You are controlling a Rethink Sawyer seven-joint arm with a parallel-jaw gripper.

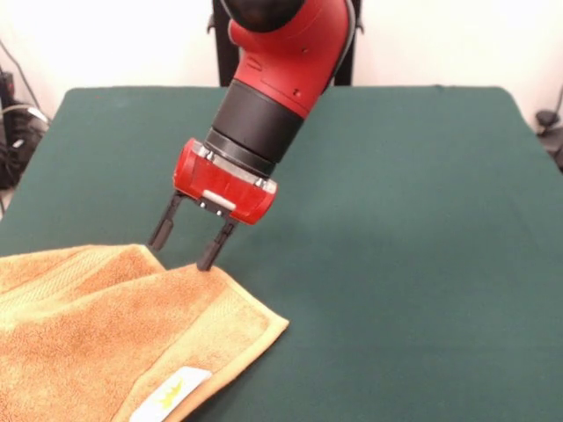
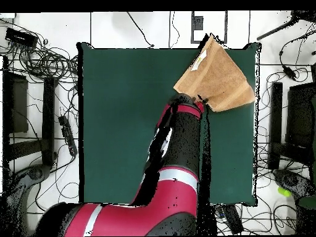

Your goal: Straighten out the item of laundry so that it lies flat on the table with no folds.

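The orange-tan towel (image 1: 88, 343) lies at the near left corner of the green table (image 1: 396, 220), with its white label (image 1: 171, 391) by the near hem. Its far part looks doubled over, with a raised ridge along the far edge. My gripper (image 1: 185, 249) is open and holds nothing. Its two black fingers (image 1: 211, 251) point down at the towel's far edge, one tip at the ridge and the other just behind it. In the overhead view the towel (image 2: 216, 77) sits at the table's (image 2: 123, 123) top right corner and reaches past its edge. The arm hides part of the gripper there.
The red arm (image 2: 179, 154) reaches across the table from the bottom of the overhead view. Cables (image 2: 43, 62) and dark equipment (image 2: 302, 123) lie on the floor round the table. The black pedestal (image 1: 224, 53) stands behind the far edge.
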